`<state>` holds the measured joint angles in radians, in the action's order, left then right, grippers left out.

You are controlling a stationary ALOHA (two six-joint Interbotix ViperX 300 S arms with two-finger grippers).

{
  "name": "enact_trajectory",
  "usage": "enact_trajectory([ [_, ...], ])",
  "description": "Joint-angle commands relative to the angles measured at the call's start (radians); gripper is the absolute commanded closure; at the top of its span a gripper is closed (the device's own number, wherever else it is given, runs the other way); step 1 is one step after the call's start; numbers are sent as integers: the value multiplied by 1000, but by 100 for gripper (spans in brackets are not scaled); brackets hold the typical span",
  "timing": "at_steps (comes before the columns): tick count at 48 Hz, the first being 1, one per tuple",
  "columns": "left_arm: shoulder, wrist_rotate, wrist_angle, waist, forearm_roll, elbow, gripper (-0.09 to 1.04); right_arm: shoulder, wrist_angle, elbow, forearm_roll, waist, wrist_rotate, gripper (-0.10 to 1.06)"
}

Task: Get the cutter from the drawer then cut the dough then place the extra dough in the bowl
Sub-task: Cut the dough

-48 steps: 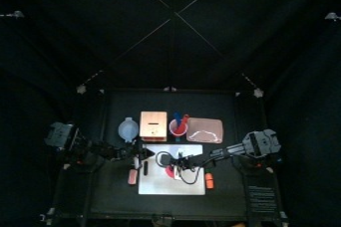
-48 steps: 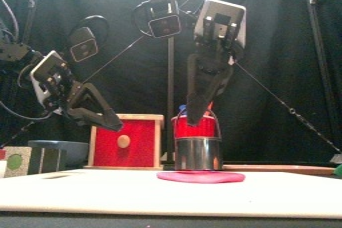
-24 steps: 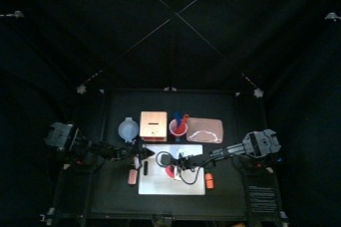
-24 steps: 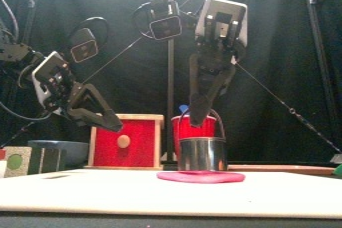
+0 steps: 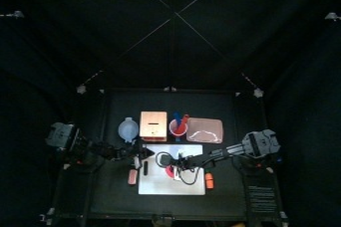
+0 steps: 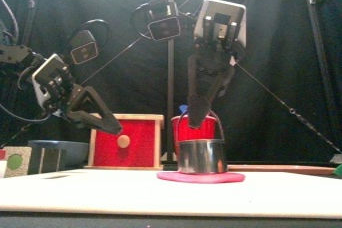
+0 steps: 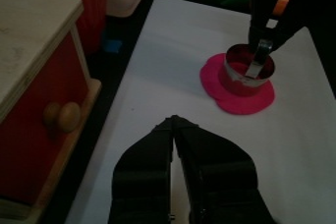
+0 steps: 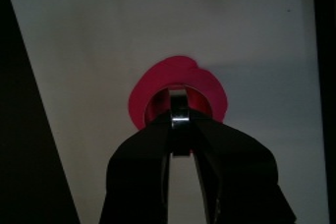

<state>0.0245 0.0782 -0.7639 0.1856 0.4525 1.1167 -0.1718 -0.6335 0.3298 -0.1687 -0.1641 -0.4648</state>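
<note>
A round metal cutter stands on the flat pink dough disc, which lies on the white cutting board. My right gripper comes down from above, shut on the cutter's wire handle. The right wrist view shows its jaws closed over the cutter at the middle of the dough. My left gripper is shut and empty. It hovers over the board's left edge, between the wooden box and the cutter.
The pale wooden box with its red drawer front stands behind the board on the left, drawer closed. A blue-grey bowl sits left of it. A red cup and a pink tray are at the back.
The right gripper and the cutter shifted a little sideways on the dough and back. The left gripper stayed still.
</note>
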Motion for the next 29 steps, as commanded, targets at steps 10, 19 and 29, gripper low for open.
enact_trajectory([
  [10, -6, 0, -8, 2, 0, -15, 48, 21, 31, -23, -2, 0, -5, 20],
  [19, -6, 3, -8, 5, -2, -25, 48, 34, 35, -26, -26, 0, -8, 19],
  [29, -8, 6, -8, 9, -86, -78, 48, 98, 164, 31, -49, 0, -14, 19],
])
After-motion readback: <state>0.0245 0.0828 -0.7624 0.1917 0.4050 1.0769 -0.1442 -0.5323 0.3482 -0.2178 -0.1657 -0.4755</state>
